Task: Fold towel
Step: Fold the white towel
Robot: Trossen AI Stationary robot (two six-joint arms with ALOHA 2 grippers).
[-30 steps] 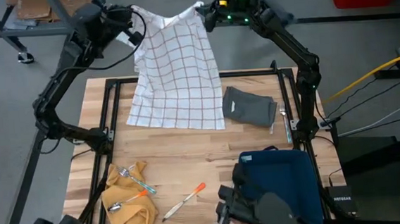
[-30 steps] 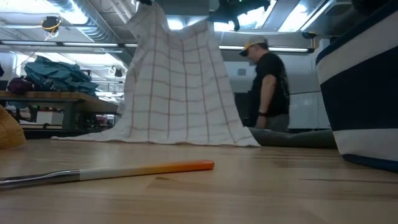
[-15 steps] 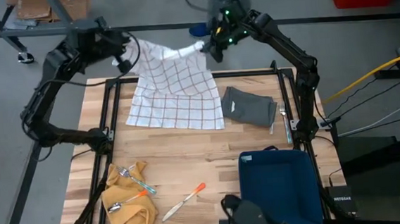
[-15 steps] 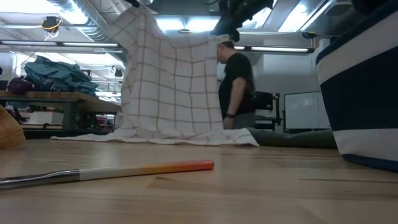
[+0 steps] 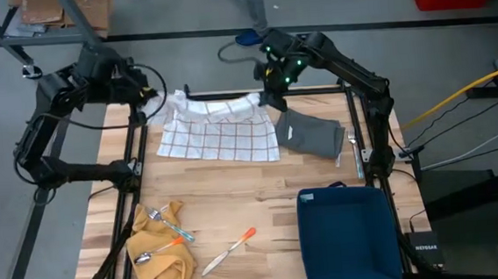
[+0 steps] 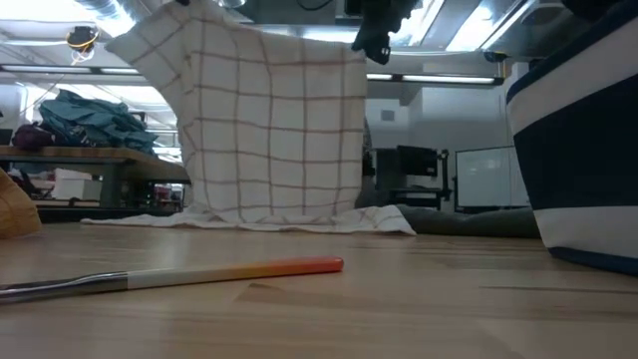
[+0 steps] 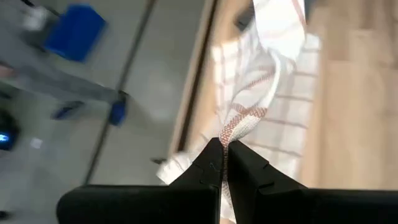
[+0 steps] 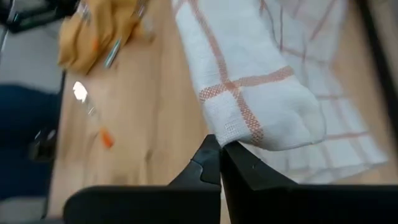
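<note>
The checked towel [image 5: 217, 128] is held up by its two far corners at the far edge of the counter [image 5: 236, 202]; its near part lies on the wood. The left gripper [image 5: 148, 97] and right gripper [image 5: 269, 92] are each clamped on a corner.

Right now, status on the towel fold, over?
Left gripper and right gripper each shut on a towel corner, far edge lifted, near edge on the table. Grey cloth lies just right of it.
</note>
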